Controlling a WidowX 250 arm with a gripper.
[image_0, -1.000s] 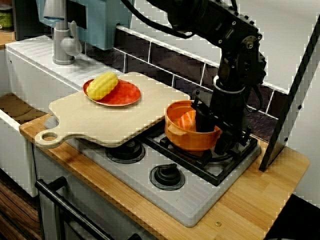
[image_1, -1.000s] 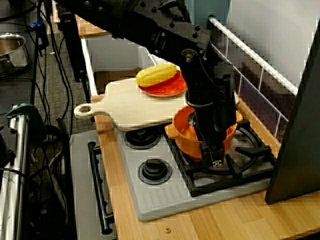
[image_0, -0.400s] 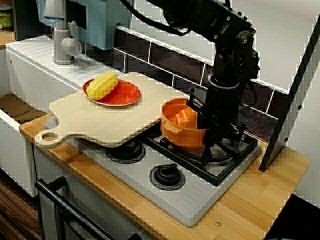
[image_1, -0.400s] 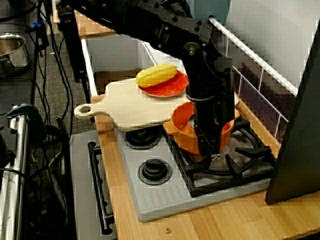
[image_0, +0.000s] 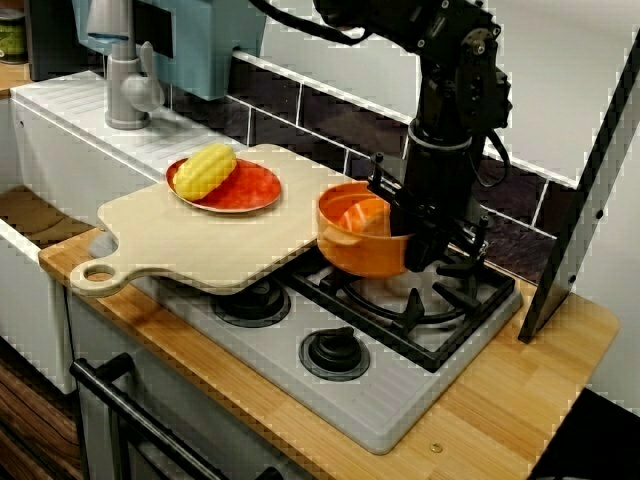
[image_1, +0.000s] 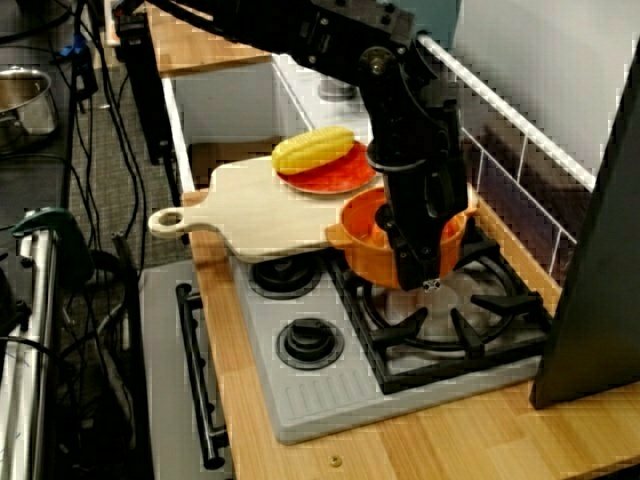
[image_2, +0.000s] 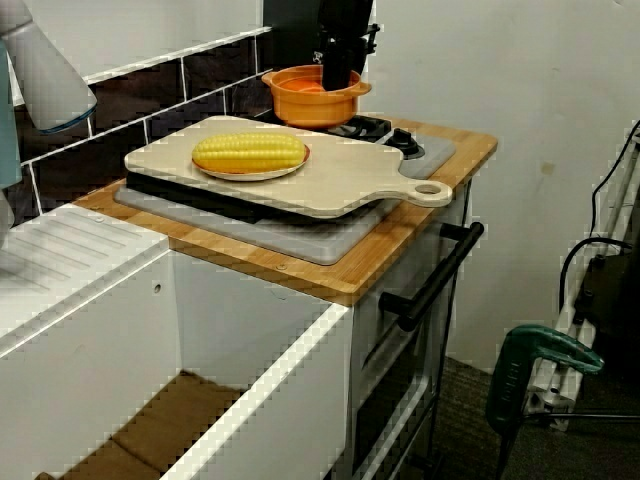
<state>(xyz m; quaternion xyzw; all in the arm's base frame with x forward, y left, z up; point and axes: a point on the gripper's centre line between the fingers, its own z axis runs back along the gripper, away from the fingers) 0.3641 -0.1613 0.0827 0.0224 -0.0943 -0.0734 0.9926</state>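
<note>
In the front view my gripper (image_0: 415, 245) is shut on the right rim of an orange pot (image_0: 355, 245), one finger inside the wall and one outside. The pot hangs slightly above the black stove grate (image_0: 440, 300), next to the edge of a wooden cutting board (image_0: 200, 245). On that board, a yellow corn cob (image_0: 205, 170) lies on a red plate (image_0: 255, 190). The view from the stove's right end shows the gripper (image_1: 415, 265) holding the pot (image_1: 362, 255) clear of the burner. From the sink side, the pot (image_2: 310, 100) sits behind the corn (image_2: 248, 152).
A grey faucet (image_0: 125, 85) and white sink counter stand at the back left. A tilted black panel (image_0: 580, 200) leans at the right end of the wooden counter. A front burner (image_0: 335, 352) lies below the pot, and an oven handle (image_2: 430, 280) juts out in front.
The pot has come up off the grate and shifted left toward the cutting board, held in my gripper. The arm has risen with it. Corn and plate stayed put.
</note>
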